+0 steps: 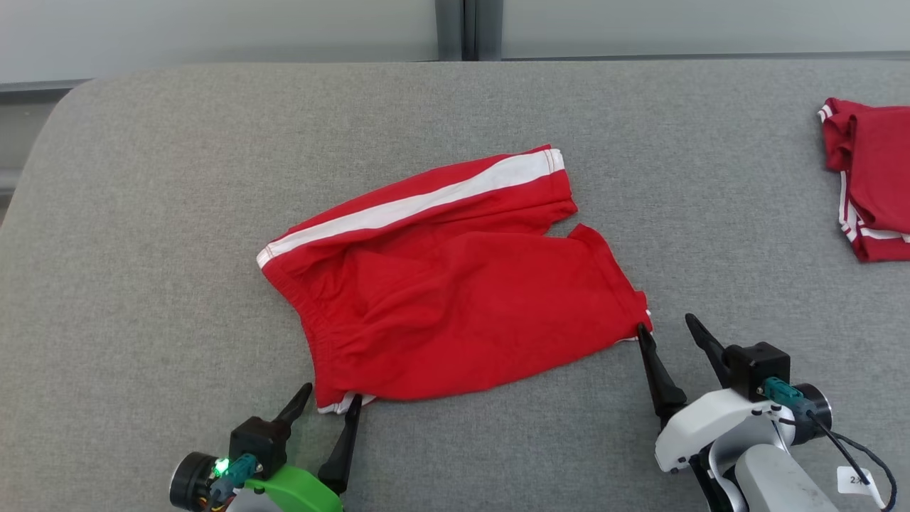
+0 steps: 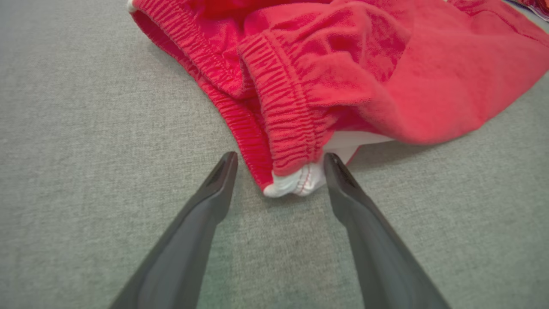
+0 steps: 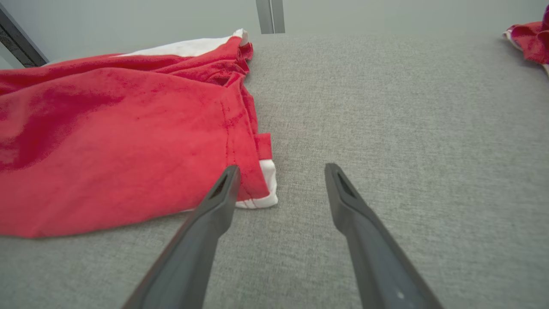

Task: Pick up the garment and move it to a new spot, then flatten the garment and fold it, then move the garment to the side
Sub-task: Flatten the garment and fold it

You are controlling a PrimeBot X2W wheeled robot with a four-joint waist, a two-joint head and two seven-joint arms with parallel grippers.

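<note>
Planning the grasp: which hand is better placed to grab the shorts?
Left. The open left hand straddles the waistband corner of the shorts; the open right hand has its gap beside the hem corner.

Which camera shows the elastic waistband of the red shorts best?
The left wrist view: the waistband is close, its gathers sharp. The head view shows it small, at the left of the shorts. The right wrist view faces the leg hem.

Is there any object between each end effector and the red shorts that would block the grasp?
Nothing visible does. The open left end effector has the waistband corner of the red shorts between its fingers, and the open right end effector has one finger at the leg hem corner.
</note>
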